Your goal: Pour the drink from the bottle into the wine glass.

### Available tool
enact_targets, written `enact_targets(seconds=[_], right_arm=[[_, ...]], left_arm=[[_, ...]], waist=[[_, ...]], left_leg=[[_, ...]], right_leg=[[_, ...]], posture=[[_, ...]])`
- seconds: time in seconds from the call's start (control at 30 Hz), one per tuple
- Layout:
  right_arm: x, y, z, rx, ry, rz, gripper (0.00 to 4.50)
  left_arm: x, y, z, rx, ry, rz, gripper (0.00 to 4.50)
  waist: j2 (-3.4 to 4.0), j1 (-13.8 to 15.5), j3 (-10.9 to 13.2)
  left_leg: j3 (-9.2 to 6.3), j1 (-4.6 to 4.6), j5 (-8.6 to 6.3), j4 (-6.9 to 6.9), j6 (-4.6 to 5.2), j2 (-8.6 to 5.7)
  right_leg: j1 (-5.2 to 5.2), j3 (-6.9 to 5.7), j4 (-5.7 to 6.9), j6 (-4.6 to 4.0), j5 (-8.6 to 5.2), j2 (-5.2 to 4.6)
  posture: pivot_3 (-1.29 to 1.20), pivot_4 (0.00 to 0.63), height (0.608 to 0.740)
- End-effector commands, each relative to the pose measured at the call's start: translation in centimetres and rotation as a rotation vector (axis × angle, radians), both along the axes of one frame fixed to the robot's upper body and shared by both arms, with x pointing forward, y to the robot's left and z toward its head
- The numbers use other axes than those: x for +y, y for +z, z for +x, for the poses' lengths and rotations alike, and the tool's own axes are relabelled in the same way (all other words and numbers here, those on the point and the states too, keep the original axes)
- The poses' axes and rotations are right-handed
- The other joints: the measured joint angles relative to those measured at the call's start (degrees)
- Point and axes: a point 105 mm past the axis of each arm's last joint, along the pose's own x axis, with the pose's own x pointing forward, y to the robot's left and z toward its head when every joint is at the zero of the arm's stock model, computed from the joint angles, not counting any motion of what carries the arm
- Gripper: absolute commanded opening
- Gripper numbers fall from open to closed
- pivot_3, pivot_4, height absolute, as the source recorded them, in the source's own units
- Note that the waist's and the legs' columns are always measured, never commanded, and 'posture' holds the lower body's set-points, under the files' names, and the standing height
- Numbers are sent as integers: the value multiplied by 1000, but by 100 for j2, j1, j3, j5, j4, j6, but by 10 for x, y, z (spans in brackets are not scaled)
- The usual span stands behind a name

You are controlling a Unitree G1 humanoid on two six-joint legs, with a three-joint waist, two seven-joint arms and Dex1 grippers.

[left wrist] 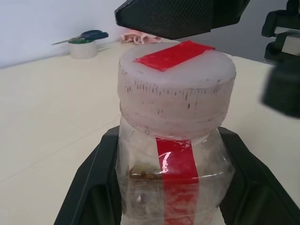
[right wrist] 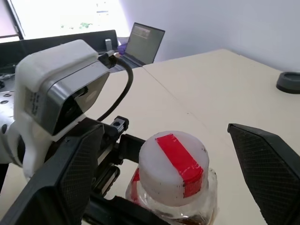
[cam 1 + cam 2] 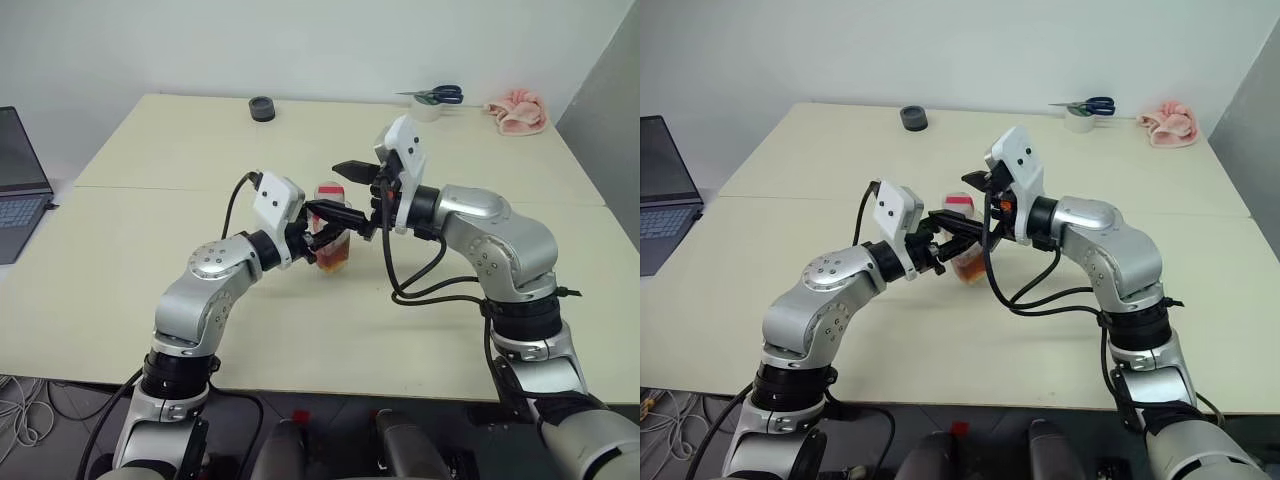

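The bottle is a small clear plastic one with a white cap crossed by a red strip. It is held upright above the middle of the table. My left gripper is shut on its body, with one black finger on each side. The drink shows reddish-brown in the lower part of the bottle. My right gripper is open at cap height, with one finger on each side of the cap and apart from it. The wine glass is out of view.
A laptop lies at the table's left edge. Along the far edge are a black round lid, blue-handled scissors on a tape roll and a pink cloth. The cream table spreads wide around both arms.
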Motion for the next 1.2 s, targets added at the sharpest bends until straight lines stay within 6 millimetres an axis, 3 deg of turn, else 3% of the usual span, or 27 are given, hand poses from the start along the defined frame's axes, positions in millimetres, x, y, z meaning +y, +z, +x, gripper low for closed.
enact_targets(seconds=[0.03, 0.1, 0.37, 0.53, 0.73, 0.83, 0.97, 1.2], right_arm=[[3, 7, -4, -18, -16, 31, 4500], [3, 4, 0, -3, -42, 40, 4500], [4, 1, 4, 21, -48, 64, 1962], [2, 5, 8, 21, -43, 85, 1964], [10, -1, -10, -14, 347, 1, 1964], [8, -3, -1, -37, 474, -48, 1961], [5, -2, 18, -75, 502, -89, 1940], [2, 1, 30, -93, 489, -89, 1939]], left_arm=[[-7, 21, -8, -84, -32, -14, 2129], [-7, 21, -9, -87, -33, -16, 2129], [-6, 20, -13, -86, -41, -18, 2128], [-7, 18, -14, -78, -36, -18, 2128], [-9, 15, -13, -60, -48, -18, 2127], [-13, 14, -13, -60, -62, -15, 2121], [-15, 18, -14, -67, -67, -16, 2120], [-6, 15, -18, -60, -35, -6, 2119]], waist=[[0, -2, 0], [0, -2, 0], [0, -3, 0], [0, -3, 0], [0, -3, 0], [0, -7, 1], [1, -41, 2], [2, -8, 2]], left_leg=[[1, 1, 0, 0, 0, 0], [1, 1, 0, 0, 0, 1], [3, 1, 0, -2, 0, 1], [5, 0, 0, -1, 0, 1], [8, 1, 0, 1, 1, -1], [10, 2, 0, 2, 1, -2], [8, 7, -1, -1, 2, 7], [8, 1, -1, -2, 0, 1]], right_leg=[[0, 0, 0, 0, 0, 0], [0, 0, 0, 0, 0, 1], [0, 2, -2, 0, 0, 1], [0, 4, -1, 2, -1, 1], [1, 3, -4, 3, -1, 1], [1, 3, -5, 3, -1, 1], [1, 4, 0, 1, 0, 10], [0, 3, -3, -24, 15, 0]], posture=[[0, 150, 740], [0, 150, 740], [0, 150, 740], [0, 150, 740], [0, 150, 740], [0, 150, 740], [0, 150, 740], [0, 150, 740]])
